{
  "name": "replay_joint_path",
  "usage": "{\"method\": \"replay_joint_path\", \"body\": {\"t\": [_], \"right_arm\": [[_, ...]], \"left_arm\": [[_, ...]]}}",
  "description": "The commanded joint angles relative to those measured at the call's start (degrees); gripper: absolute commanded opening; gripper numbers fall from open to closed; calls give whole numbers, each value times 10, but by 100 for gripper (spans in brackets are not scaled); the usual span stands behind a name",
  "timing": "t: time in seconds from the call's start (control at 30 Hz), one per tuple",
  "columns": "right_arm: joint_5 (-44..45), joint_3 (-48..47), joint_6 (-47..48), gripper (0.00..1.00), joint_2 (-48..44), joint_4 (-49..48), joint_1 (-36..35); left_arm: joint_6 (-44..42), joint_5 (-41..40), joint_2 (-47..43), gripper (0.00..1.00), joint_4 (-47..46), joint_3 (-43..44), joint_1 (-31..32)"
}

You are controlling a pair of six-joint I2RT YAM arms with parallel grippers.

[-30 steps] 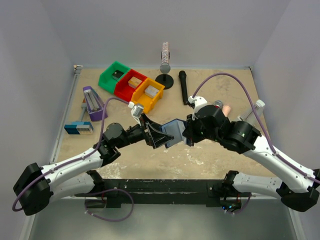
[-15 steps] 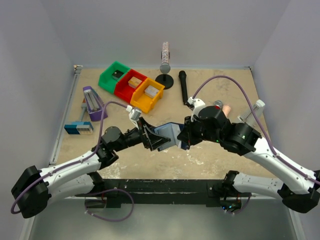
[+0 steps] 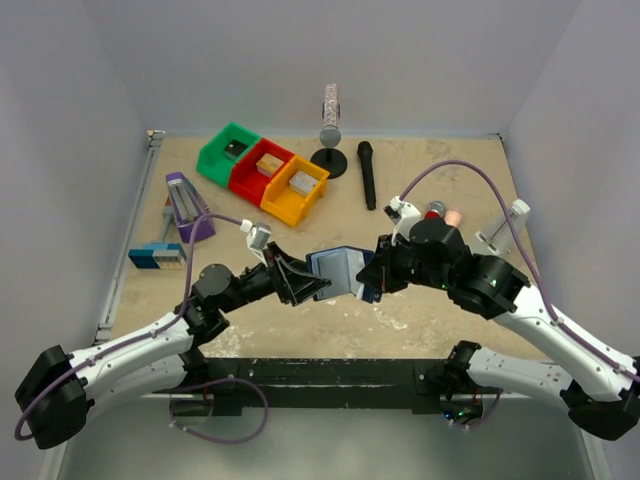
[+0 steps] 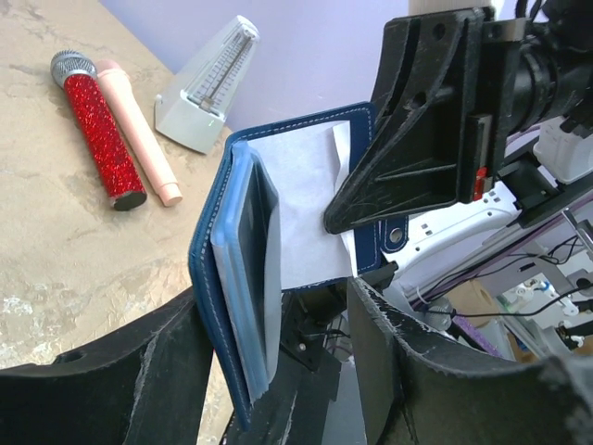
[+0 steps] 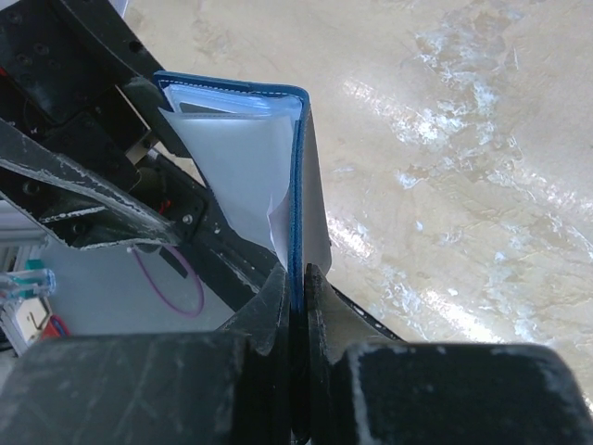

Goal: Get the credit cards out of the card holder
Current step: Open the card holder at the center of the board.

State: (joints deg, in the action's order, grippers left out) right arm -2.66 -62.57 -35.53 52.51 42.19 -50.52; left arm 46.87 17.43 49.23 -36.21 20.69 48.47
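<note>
The card holder (image 3: 338, 268), a dark blue bifold wallet, hangs open above the table between my two grippers. My right gripper (image 3: 372, 278) is shut on the edge of its right flap, seen edge-on in the right wrist view (image 5: 298, 185) with the gripper (image 5: 298, 273) pinching it. My left gripper (image 3: 298, 284) is open. In the left wrist view the left flap (image 4: 208, 260) lies against my left finger (image 4: 111, 371), with a wide gap to the other finger; the gripper (image 4: 278, 306) grips nothing. The inner faces are pale. No credit cards show; any in the pockets are hidden.
Green (image 3: 228, 152), red (image 3: 258, 170) and orange (image 3: 296, 190) bins with small blocks stand at back left. A purple metronome (image 3: 185, 208) and a blue-grey block (image 3: 157, 256) are at left. A black microphone (image 3: 366, 175), a stand (image 3: 330, 158) and a white metronome (image 3: 505, 225) lie behind.
My left arm has drawn back toward the near left and its gripper has slid along the left flap. The wallet has swung open wider. My right gripper still pinches the right flap.
</note>
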Motion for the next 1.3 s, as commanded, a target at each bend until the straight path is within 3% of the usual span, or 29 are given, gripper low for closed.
{"method": "replay_joint_path", "body": {"t": [0.0, 0.2, 0.6, 1.03, 1.27], "right_arm": [[-23, 9, -21, 0, -22, -48, 13], [-46, 25, -31, 0, -29, -64, 29], [-61, 29, -34, 0, -30, -73, 38], [-69, 39, -33, 0, -34, -81, 46], [-75, 44, -35, 0, -35, -88, 47]], "left_arm": [[-9, -18, -24, 60, -25, -8, 0], [-11, -36, -44, 56, -8, -18, -2], [-20, -41, -56, 34, 3, -19, -3], [-25, -54, -74, 40, 10, -22, -5], [-25, -55, -73, 30, 8, -28, -5]]}}
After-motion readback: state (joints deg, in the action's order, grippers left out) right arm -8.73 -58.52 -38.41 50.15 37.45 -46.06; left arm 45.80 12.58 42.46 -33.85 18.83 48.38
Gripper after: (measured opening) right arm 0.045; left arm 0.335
